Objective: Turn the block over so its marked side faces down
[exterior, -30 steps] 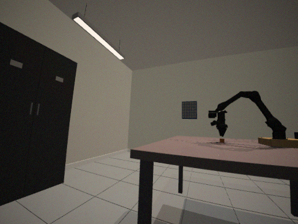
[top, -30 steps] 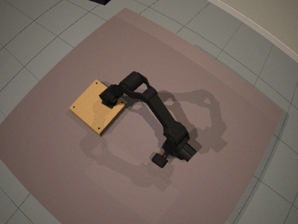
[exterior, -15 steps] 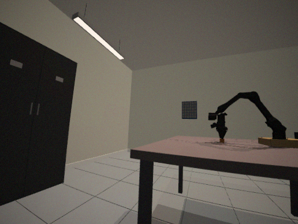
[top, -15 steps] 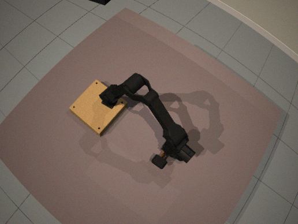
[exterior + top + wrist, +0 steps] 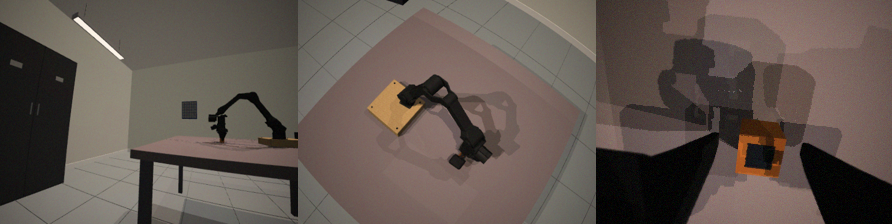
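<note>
Early in the task — nothing turned over yet. Small orange cube block [image 5: 760,154] resting on the dusty-pink table [image 5: 500,95], its dark square mark facing up toward the wrist camera, so the marked side not yet down. Black parallel-jaw gripper [image 5: 758,165] lowered over the block, jaws partway open and straddling it, one dark finger [image 5: 671,180] on each side with a gap visible to both faces; nothing gripped at this point. From the exterior view, gripper tip [image 5: 222,140] down at the table surface with a sliver of orange showing beneath it. From the top view, black arm [image 5: 459,115] reaching out from its tan square wooden base plate [image 5: 382,107], block mostly hidden under the wrist. Left to do, by judgement: finish closing on the block, lift, rotate so the mark faces down, set it back and let go. No containers visible — nothing to report inside any.
</note>
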Robot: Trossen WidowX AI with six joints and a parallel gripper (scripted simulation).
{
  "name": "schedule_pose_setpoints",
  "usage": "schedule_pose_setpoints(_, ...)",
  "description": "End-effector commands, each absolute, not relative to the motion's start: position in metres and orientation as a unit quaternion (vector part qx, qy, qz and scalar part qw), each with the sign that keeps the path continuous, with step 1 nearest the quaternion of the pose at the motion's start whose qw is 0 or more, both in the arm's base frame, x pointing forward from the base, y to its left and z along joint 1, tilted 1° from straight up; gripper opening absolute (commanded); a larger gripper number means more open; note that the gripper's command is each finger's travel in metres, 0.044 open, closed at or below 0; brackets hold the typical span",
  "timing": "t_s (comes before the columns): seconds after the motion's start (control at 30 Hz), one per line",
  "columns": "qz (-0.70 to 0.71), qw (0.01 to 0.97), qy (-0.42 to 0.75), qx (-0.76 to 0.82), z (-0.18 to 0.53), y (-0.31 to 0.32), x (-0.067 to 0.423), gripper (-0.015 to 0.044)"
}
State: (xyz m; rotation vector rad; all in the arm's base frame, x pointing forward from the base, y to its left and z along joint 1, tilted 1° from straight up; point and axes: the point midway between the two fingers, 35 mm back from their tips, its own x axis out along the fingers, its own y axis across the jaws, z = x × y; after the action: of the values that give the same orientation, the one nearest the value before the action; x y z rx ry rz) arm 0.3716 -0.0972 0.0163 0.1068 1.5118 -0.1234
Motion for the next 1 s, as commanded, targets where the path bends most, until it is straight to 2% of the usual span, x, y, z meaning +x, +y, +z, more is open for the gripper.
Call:
schedule_pose_setpoints(0.0,-0.056,0.723,0.687,0.051,0.014,-0.096,0.371,0.0204)
schedule_pose_setpoints(0.1,-0.056,0.723,0.687,0.051,0.014,-0.096,0.371,0.0125)
schedule_pose_setpoints(0.6,-0.056,0.723,0.687,0.051,0.014,-0.096,0.371,0.0025)
schedule_pose_setpoints(0.63,-0.056,0.723,0.687,0.051,0.015,-0.096,0.371,0.0)
schedule_pose_setpoints(0.97,-0.056,0.723,0.687,0.051,0.044,-0.096,0.369,0.0)
